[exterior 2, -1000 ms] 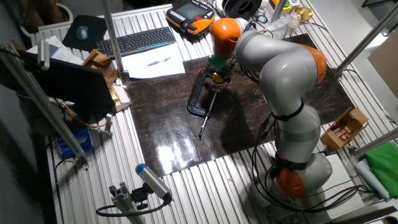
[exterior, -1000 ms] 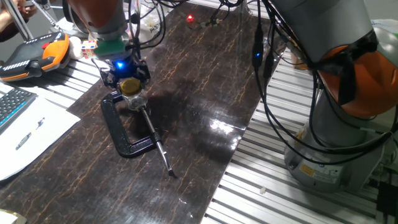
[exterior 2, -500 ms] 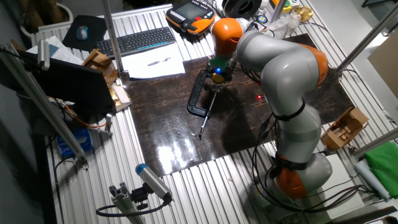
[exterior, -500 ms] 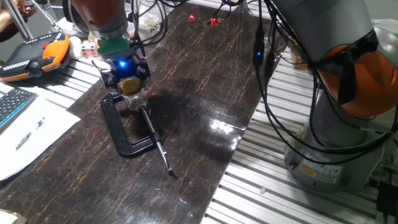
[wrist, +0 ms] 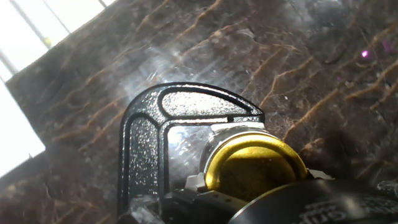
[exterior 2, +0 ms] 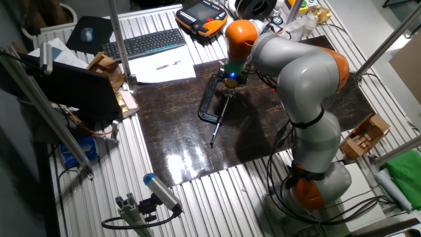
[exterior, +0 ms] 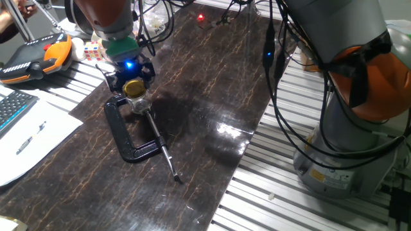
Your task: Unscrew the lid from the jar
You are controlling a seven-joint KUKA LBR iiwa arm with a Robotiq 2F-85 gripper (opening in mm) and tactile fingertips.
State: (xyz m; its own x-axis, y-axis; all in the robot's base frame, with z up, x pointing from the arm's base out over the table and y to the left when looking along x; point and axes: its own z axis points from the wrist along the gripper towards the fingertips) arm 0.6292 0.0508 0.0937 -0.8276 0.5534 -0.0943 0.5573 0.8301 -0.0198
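Near the middle of the dark table's (exterior: 212, 96) far edge, the gripper (exterior: 131, 79) hung right above the lid (exterior: 133, 87), maybe gripping it; I cannot tell.

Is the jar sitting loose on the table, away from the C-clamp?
No. In the hand view the jar with its gold lid sits inside the black C-clamp, right against the clamp's curved end.

A dark marbled mat (exterior: 212, 96) covers the counter (exterior: 282, 199) of ribbed metal slats, glossy with a bright light reflection. A keyboard (exterior 2: 145, 43) and white paper (exterior 2: 161, 66) lie beside it.
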